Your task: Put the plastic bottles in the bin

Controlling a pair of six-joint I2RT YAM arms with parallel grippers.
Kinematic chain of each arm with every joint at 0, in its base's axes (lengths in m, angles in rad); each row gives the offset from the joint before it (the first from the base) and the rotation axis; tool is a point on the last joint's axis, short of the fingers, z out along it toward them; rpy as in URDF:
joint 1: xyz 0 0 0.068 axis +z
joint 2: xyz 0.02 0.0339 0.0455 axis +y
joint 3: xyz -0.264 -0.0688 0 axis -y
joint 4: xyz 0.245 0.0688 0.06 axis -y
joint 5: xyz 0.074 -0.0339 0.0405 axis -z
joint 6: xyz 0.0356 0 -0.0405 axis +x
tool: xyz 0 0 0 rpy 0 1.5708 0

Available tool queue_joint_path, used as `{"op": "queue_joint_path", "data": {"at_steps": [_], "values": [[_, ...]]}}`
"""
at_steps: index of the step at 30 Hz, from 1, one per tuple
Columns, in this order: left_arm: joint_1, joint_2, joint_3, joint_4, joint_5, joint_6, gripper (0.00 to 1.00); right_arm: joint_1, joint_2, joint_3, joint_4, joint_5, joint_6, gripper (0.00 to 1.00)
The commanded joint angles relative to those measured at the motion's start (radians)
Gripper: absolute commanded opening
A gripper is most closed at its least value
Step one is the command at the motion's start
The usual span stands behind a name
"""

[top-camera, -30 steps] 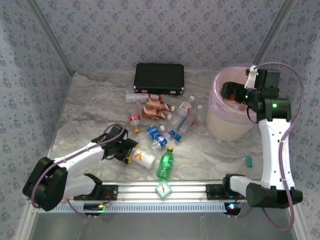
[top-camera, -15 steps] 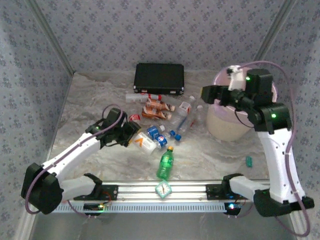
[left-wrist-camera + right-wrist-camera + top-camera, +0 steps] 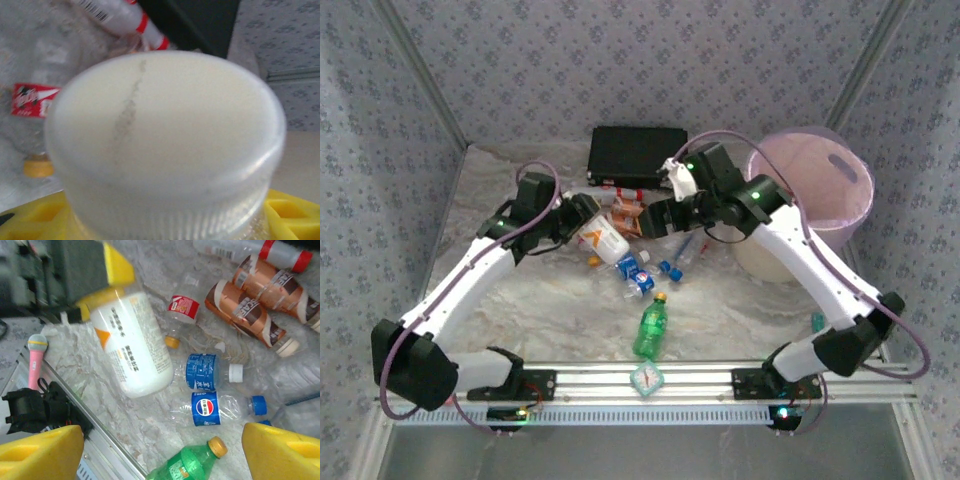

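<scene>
Clenched on a white bottle (image 3: 603,238) with the left hand (image 3: 582,226), yellow fingers (image 3: 117,265) pinching one end, body tilted and held above the left edge of the pile on the counter (image 3: 550,320). Hard against the left wrist camera, that bottle's round pale end, blocking most of what lies behind. Past it: a clear bottle (image 3: 125,20) with red bands, a red-labelled bottle (image 3: 30,100) with a yellow cap, a corner of the black case (image 3: 195,25).

Spread wide and empty, the right hand (image 3: 160,440), stretched over the pile from the bin side, near the white bottle but not touching it. Below it on the counter: two blue-labelled bottles (image 3: 205,372) side by side, a green bottle (image 3: 185,467) nearer the rail, two brown bottles (image 3: 250,310) touching each other toward the case. By the rail at the left, a pink stick (image 3: 34,365) with a grey head.

At the far right, the bin (image 3: 775,255), upright, pink liner open, well apart from the white bottle, with the right arm and the whole pile in between. Behind the pile, at the far wall, the case. Near the bin's base, a small teal thing (image 3: 816,321).
</scene>
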Motion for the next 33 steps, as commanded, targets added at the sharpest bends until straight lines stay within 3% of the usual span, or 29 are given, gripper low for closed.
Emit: {"op": "queue_joint_path", "data": {"at_steps": [1,10,14,21,23,28,31,33], "values": [[0.011,0.031,0.061,0.049,0.098,0.081,0.31,0.011,0.045,0.019,0.007,-0.039,-0.030,0.84],[0.001,0.122,0.046,0.239,0.259,-0.034,0.28,0.006,0.183,0.028,0.124,-0.140,-0.078,0.93],[-0.012,0.129,0.045,0.269,0.268,-0.056,0.28,0.013,0.227,0.017,0.177,-0.188,-0.071,0.93],[-0.018,0.139,0.055,0.280,0.288,-0.067,0.27,-0.019,0.251,-0.022,0.247,-0.204,-0.046,0.82],[-0.017,0.143,0.053,0.275,0.286,-0.061,0.29,-0.028,0.247,-0.029,0.259,-0.208,-0.035,0.74],[-0.016,0.148,0.043,0.300,0.281,-0.061,0.48,-0.039,0.245,-0.032,0.266,-0.214,-0.034,0.63],[-0.008,0.151,0.047,0.305,0.292,-0.057,0.78,-0.044,0.240,-0.019,0.260,-0.201,-0.034,0.59],[-0.005,0.132,0.045,0.299,0.274,-0.031,0.91,-0.049,0.219,-0.012,0.245,-0.172,-0.040,0.57]]}}
